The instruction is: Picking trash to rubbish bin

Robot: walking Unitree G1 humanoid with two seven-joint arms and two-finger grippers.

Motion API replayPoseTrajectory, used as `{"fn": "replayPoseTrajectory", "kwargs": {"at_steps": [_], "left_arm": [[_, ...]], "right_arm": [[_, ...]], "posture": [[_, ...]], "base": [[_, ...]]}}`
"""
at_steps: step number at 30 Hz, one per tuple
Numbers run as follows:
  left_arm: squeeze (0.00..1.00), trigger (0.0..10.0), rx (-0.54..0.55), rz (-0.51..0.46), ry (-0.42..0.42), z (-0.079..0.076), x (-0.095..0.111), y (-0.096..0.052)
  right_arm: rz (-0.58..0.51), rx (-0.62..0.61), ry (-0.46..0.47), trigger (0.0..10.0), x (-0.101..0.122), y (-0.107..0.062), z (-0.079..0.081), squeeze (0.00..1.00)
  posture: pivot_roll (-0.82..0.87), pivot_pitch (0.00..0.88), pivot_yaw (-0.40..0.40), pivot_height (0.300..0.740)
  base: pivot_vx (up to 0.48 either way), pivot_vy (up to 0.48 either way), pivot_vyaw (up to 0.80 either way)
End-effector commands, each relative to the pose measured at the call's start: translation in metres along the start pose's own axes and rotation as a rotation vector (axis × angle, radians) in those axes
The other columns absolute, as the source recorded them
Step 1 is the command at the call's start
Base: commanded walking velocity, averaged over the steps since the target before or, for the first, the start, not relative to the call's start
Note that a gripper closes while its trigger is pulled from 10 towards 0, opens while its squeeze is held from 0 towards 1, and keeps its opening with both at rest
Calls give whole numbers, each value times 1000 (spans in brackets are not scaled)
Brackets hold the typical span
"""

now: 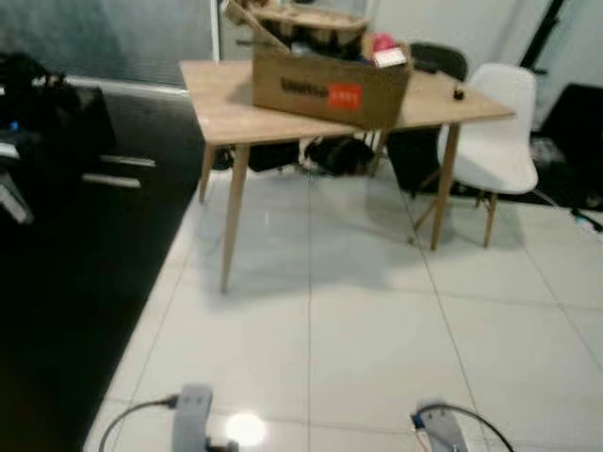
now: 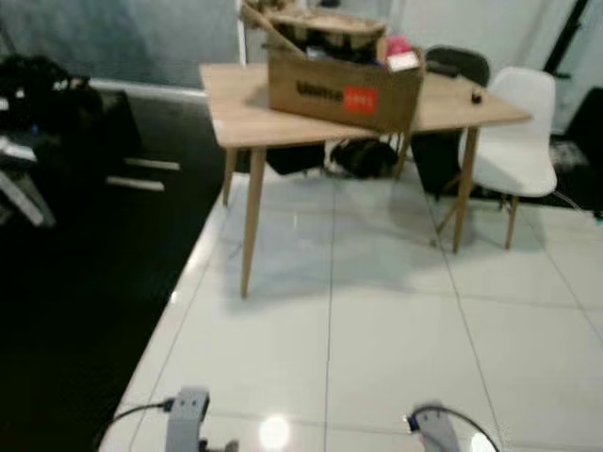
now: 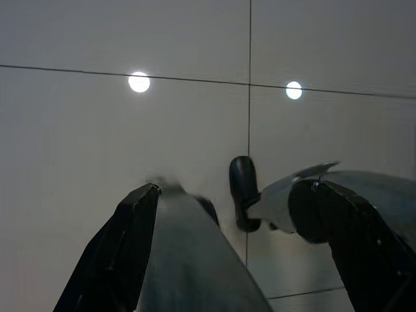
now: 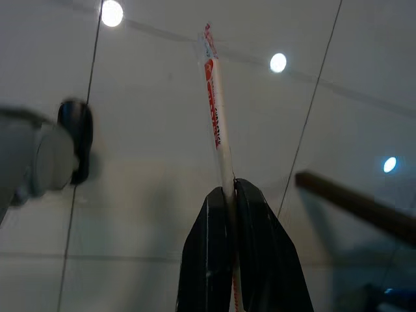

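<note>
Thin paper-wrapped straw [image 4: 216, 123] in right gripper [image 4: 234, 190]

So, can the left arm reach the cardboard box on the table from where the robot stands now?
Probably not. The cardboard box sits on the wooden table far across the white tiled floor, while the left gripper hangs low, open and empty, over the tiles. Nothing blocks the way, but the robot would need to walk closer first.

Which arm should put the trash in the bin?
Right. The right claw is already shut on a thin white wrapper, while the left claw is open with nothing in it. I can't see a bin yet.
</note>
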State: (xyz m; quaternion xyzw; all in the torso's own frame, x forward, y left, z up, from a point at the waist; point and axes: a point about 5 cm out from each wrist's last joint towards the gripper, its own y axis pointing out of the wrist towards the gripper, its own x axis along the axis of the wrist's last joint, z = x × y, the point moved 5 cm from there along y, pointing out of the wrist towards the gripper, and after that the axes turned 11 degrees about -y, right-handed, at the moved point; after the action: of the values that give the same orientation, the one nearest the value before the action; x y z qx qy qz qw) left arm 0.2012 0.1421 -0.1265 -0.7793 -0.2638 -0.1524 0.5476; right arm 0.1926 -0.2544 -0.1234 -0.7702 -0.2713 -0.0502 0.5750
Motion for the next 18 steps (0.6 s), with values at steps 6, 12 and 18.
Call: {"fn": "replayPoseTrajectory", "kwargs": {"at_steps": [6, 12, 18], "left_arm": [[0, 10000, 13, 15, -14, 5, -6, -2], [0, 10000, 9, 18, -8, 5, -6, -2], [0, 10000, 3, 22, -1, 3, -6, -2]], "right_arm": [[8, 10, 14, 10000, -2, 0, 7, 0], [10, 8, 24, 10000, -2, 0, 8, 0], [13, 6, 27, 10000, -3, 0, 7, 0]], "posture": [[80, 47, -88, 740], [73, 46, -82, 740], [73, 46, -79, 740]], "base": [[349, 0, 0], [349, 0, 0], [347, 0, 0]]}}
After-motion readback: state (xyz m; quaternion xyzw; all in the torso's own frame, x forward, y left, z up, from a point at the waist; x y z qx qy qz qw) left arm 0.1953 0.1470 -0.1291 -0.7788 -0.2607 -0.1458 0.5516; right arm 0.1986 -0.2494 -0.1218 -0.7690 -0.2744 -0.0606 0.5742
